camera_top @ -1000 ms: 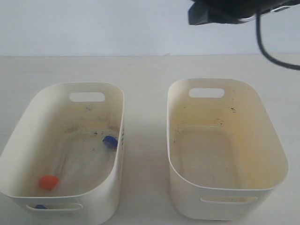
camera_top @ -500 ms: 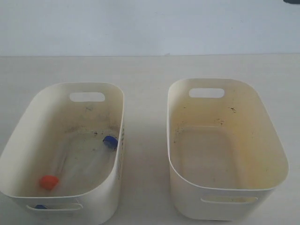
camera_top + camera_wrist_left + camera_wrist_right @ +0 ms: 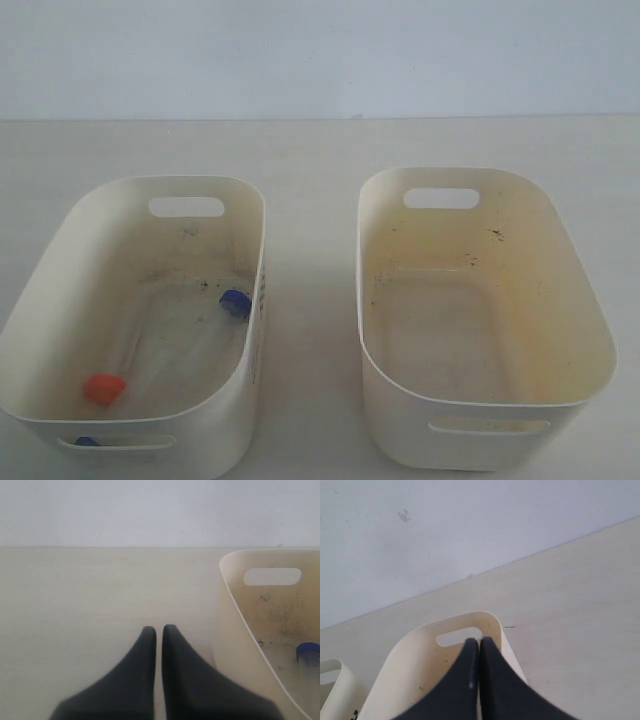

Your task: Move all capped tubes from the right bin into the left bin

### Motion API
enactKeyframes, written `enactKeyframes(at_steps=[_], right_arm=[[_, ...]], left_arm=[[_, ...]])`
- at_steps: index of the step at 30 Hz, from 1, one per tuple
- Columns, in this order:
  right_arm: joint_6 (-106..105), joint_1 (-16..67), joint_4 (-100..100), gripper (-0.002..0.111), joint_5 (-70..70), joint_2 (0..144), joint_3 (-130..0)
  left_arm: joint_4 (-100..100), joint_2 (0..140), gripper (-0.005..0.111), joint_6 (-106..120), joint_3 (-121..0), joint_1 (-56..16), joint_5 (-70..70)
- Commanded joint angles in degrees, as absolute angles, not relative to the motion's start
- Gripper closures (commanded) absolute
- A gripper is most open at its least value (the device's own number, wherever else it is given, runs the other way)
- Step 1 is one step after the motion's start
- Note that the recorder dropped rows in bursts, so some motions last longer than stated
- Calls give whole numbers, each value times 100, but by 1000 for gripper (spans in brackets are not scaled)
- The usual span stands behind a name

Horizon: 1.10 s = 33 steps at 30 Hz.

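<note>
The left bin (image 3: 60, 262) holds clear capped tubes: one with an orange-red cap (image 3: 104, 388), one with a dark blue cap (image 3: 235, 302), and a blue cap (image 3: 87, 440) shows through its front slot. The yellowish right bin (image 3: 575, 290) shows no tubes. Neither gripper appears in the exterior view. My left gripper (image 3: 159, 630) is shut and empty over the table beside the left bin (image 3: 235, 630), where a blue-capped tube (image 3: 308, 652) lies. My right gripper (image 3: 479, 642) is shut and empty in front of the right bin (image 3: 415, 645).
Both tubs stand side by side on a pale wooden table (image 3: 310, 150) against a white wall (image 3: 320, 50). A strip of bare table (image 3: 310, 330) separates them.
The dark arm and cable seen at the top right of the exterior view a second ago have withdrawn out of the frame. The bins and tubes have not moved.
</note>
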State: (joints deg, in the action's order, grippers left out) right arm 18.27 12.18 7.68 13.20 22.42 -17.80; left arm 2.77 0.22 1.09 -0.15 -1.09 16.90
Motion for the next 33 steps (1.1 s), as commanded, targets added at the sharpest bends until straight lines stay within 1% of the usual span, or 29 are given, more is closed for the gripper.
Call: enactKeyframes(at_steps=[1,4,7,9,10,13,15,17,18,20,22,25,33], right_arm=[[1810,1185,747,108,330,1540,-887],[1810,1185,747,108,-161,1028,-370],[1810,1185,747,108,-325,450,0],[1810,1185,747,108,-357,95,0],[1685,1185,707,108,-130,0,0],[1571,1185,707,108,-233,0,0],[1542,1185,707,108,0,0,0],[1195,1185,707,108,692,0,0],[1043,1185,707,108,1314,0,0],[962,1185,656,108,1882,0,0],[739,1185,451,108,1854,0,0],[540,1185,-404,108,1865,0,0],[540,1185,-320,108,1909,0,0]], left_arm=[[328,0,103,97,0,-122,1692],[328,0,103,97,0,-122,1692],[328,0,103,97,0,-122,1692],[328,0,103,97,0,-122,1692],[328,0,103,97,0,-122,1692],[328,0,103,97,0,-122,1692],[328,0,103,97,0,-122,1692],[328,0,103,97,0,-122,1692],[328,0,103,97,0,-122,1692],[328,0,103,97,0,-122,1692],[328,0,103,97,0,-122,1692],[328,0,103,97,0,-122,1692],[328,0,103,97,0,-122,1692]])
